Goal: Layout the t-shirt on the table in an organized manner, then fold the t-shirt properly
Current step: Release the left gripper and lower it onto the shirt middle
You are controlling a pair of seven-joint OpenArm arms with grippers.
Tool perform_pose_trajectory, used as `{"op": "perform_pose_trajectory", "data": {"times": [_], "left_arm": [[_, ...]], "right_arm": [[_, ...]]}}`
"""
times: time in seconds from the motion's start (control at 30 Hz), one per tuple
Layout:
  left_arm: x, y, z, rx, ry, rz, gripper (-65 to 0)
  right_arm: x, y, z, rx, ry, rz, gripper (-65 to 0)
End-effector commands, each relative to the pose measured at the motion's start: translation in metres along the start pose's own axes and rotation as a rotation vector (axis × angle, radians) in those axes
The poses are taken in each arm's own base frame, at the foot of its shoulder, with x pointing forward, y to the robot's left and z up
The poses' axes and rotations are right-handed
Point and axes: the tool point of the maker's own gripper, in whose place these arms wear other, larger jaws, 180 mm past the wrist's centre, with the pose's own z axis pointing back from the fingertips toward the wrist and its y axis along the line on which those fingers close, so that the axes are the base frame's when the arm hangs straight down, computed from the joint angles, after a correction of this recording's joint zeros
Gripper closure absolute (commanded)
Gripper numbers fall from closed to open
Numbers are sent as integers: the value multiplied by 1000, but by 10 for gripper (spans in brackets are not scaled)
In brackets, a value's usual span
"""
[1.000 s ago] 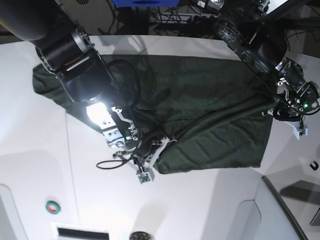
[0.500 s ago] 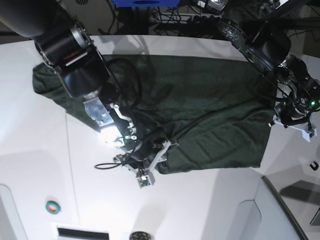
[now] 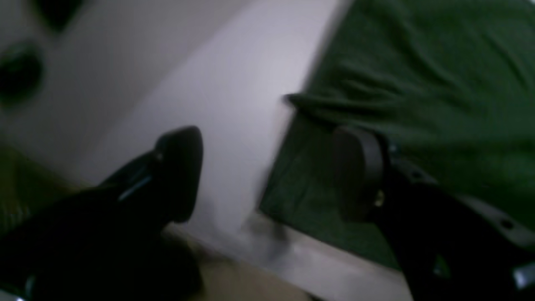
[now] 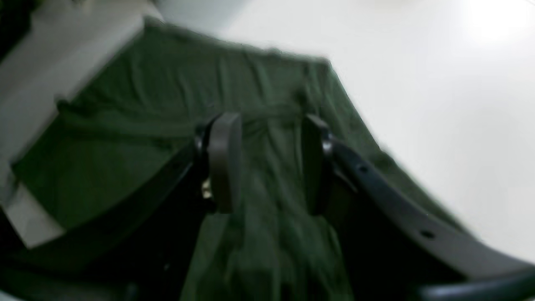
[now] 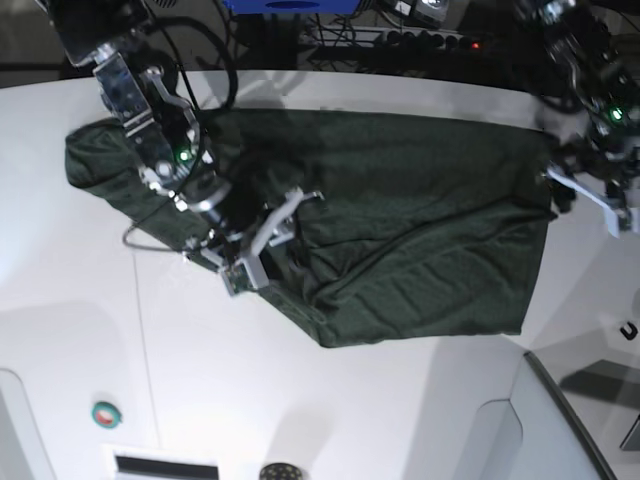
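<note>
The dark green t-shirt (image 5: 420, 230) lies spread and wrinkled across the white table (image 5: 350, 420), with a ridge of folds running through its middle. My right gripper (image 5: 272, 238) hovers over the shirt's left half. In the right wrist view that gripper (image 4: 267, 163) is open, with the t-shirt (image 4: 125, 167) lying loose below the fingers. My left gripper (image 5: 590, 195) hangs above the shirt's right edge. Seen from the left wrist, this gripper (image 3: 269, 171) is open over bare table (image 3: 217, 104) and the t-shirt (image 3: 418, 83) edge, holding nothing.
A thin dark seam (image 5: 140, 330) runs down the tabletop at the left. A green and red button (image 5: 105, 412) and a round dark object (image 5: 280, 471) sit near the front edge. A grey panel (image 5: 570, 410) fills the front right corner. Cables (image 5: 400, 40) lie behind the table.
Both grippers opened and let go of the shirt. The right gripper drew back up and left from the lower hem; the left gripper rose off the right edge. The shirt's front corner now lies flatter.
</note>
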Motion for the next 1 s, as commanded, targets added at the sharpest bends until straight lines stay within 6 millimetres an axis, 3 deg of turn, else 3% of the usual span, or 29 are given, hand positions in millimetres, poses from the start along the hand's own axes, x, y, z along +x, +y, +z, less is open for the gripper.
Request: {"op": "perform_pose_trajectory", "data": {"times": [0.0,0.07,0.23,0.37,0.47,0.67,0.8,0.97], "left_arm": [[14,0,6,-7,-86,-58,-459],[8,-12,14,-65,-147,-155,-410],[3,-20,22,-149,-182,-322,-201],[8,-43,12,-163,-182,-472,-100],[16,-75,-7,-132,-168,-626,-3],[34,-120,-43,15,74,-895,0],[39,-157,-46,-62,159,-1171,0],[37,-166,-54,-89,215,-1325,-216]], "right_arm": [[16,-2,3,3,-54,9,-207],[3,-15,10,-26,-25,8,-194],[-15,-46,26,-114,2,-42,-176],[-17,-59,30,-151,4,-56,-176],[-17,-60,31,-152,3,-56,-176],[-26,-57,33,-150,21,-69,-176],[-34,-54,36,-150,38,-77,-176],[-41,-52,40,-151,53,-85,-176]]}}
